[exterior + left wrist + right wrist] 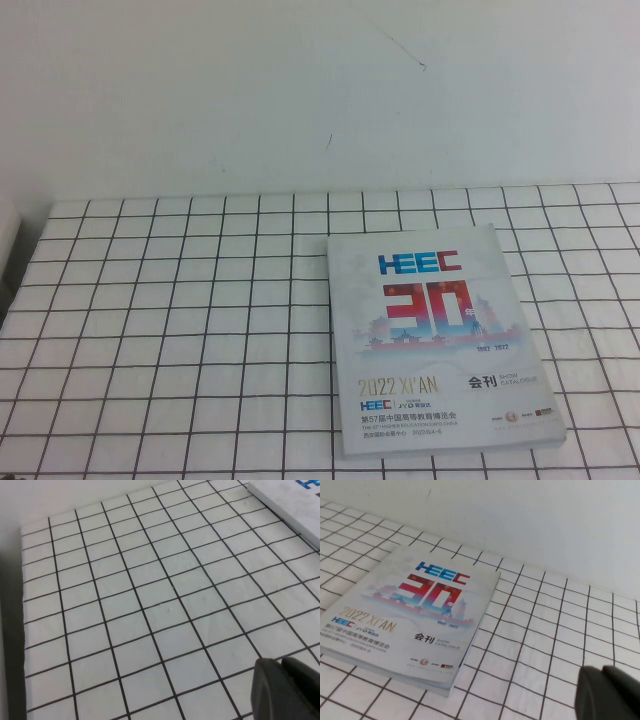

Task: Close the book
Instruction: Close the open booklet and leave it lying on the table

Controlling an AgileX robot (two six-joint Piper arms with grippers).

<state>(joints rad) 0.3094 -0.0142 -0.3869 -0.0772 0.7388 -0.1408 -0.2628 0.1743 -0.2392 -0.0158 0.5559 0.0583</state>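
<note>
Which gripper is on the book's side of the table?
The right gripper: its camera shows the whole closed book close by. The left gripper hangs over bare grid cloth, seeing only the book's corner.

A black-gridded white table [160, 330] is carrying one book [440, 340]. The book is lying closed, cover up, on its right half near the front edge.

Left gripper [282, 687]: cut by the frame edge in the left wrist view, only a dark tip visible. Right gripper [606, 692]: same in the right wrist view. Book [287, 502]: one corner only in the left wrist view; smallest cover print illegible.
</note>
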